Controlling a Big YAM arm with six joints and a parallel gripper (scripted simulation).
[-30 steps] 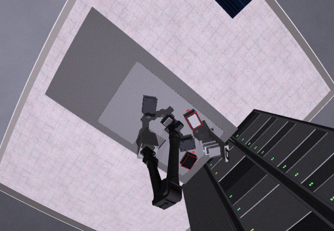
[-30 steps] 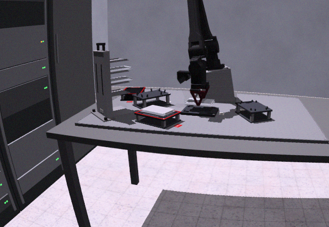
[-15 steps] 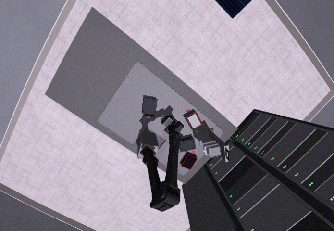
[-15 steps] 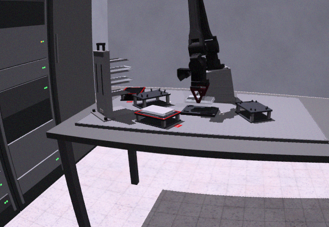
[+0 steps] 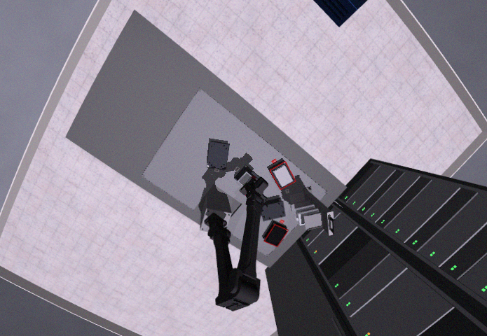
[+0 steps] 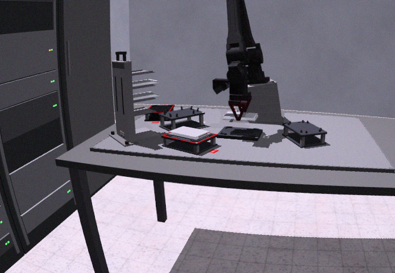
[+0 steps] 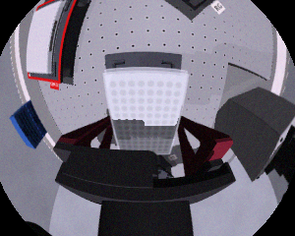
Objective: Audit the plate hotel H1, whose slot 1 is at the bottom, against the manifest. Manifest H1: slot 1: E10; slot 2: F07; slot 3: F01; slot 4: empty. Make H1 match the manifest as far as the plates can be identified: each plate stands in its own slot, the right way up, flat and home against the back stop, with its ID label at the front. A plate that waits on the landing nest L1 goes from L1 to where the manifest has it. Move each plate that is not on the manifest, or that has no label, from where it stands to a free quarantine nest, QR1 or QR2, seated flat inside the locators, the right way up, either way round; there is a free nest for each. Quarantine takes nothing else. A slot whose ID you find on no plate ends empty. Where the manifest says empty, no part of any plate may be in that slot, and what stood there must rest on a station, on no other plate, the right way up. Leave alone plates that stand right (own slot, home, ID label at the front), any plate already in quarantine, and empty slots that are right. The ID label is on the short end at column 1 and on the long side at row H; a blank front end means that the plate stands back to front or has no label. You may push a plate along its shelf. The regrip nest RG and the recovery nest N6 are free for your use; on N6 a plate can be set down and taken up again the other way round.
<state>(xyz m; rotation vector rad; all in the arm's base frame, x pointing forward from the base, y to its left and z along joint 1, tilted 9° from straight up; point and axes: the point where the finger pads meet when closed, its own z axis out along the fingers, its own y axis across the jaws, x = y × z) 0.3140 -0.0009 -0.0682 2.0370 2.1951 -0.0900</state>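
My gripper [image 6: 238,115] [image 7: 145,119] is shut on the near end of a white well plate [image 6: 249,117] [image 7: 146,94] and holds it level a little above a low black nest [image 6: 240,132] [image 7: 144,61] in the middle of the mat. Its dark red fingers clasp the plate's two long sides. No label shows on it from here. The plate hotel H1 [image 6: 123,96] [image 5: 311,217] stands at the left of the table; its shelves [image 6: 144,83] look thin and bare from the side. Another white plate [image 6: 188,132] [image 5: 282,176] [image 7: 45,35] lies flat in a red-edged quarantine nest [image 6: 189,144].
A second red-edged nest [image 6: 159,108] [image 5: 275,233] near the hotel looks dark; I cannot tell what it holds. Raised black nests stand behind [image 6: 181,115] and at the right [image 6: 304,130] [image 5: 218,153]. A grey block [image 6: 266,103] [image 7: 256,125] stands just behind the gripper. Server racks [image 6: 20,128] flank the table.
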